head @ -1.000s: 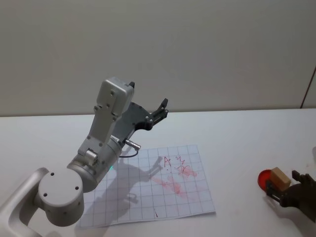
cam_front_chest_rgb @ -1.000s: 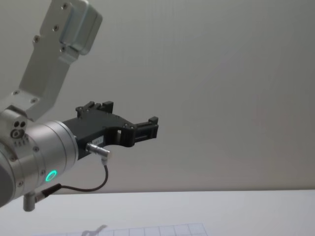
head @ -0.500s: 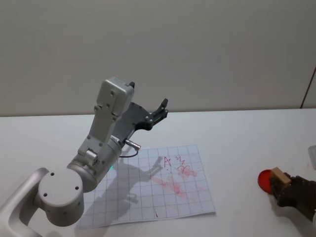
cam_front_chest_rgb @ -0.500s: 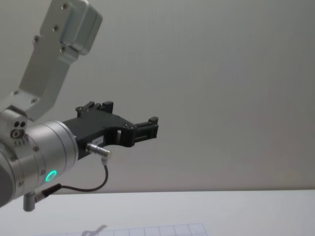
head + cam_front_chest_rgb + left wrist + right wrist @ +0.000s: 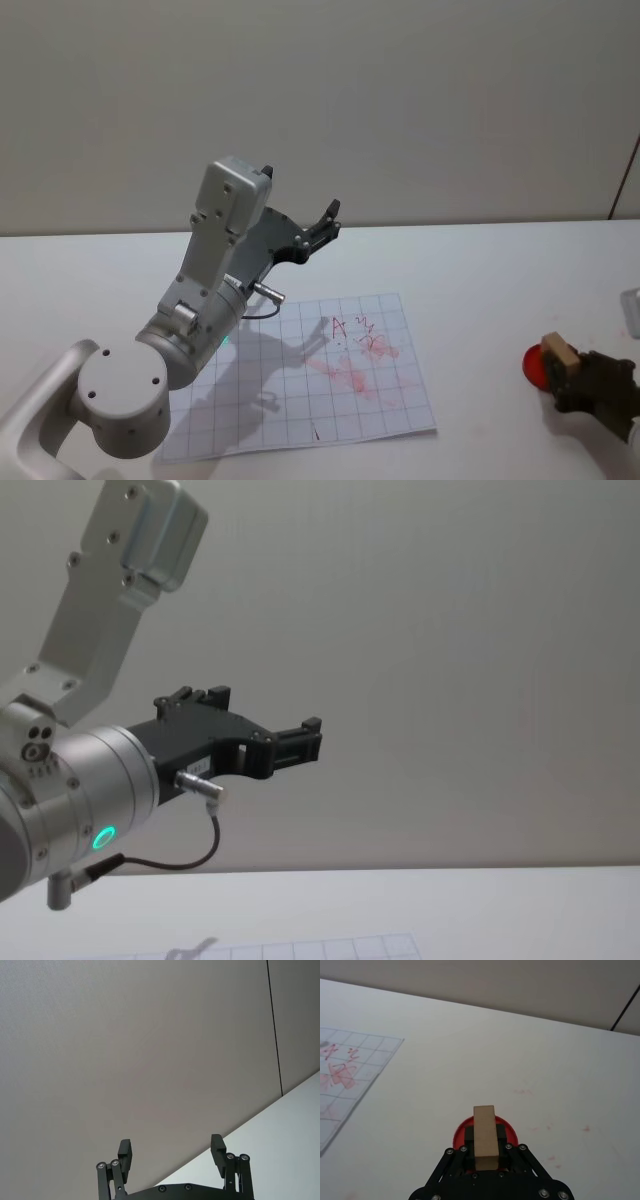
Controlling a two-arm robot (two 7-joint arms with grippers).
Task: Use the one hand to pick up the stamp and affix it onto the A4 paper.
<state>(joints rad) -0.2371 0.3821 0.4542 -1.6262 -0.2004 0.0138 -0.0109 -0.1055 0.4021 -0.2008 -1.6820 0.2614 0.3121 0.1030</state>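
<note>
The stamp (image 5: 485, 1136), a tan wooden block, is clamped between the fingers of my right gripper (image 5: 485, 1152) just above a red ink pad (image 5: 485, 1127). From the head view the stamp (image 5: 558, 353) and right gripper (image 5: 570, 378) sit at the table's right edge. The A4 paper (image 5: 300, 375), a gridded white sheet with red marks, lies flat at the table's middle; its corner (image 5: 350, 1060) lies ahead of the right gripper. My left gripper (image 5: 325, 225) is held high above the paper's far side, open and empty, its two fingers spread apart (image 5: 170, 1152).
The red ink pad (image 5: 537, 364) rests on the white table beside the stamp. Faint red smudges (image 5: 522, 1092) dot the tabletop near it. A plain wall stands behind the table. The raised left arm (image 5: 100, 770) looms over the paper's left part.
My right gripper has closed on the stamp and shifted slightly left and away from me; the block now stands narrower and more upright. The left arm has not moved.
</note>
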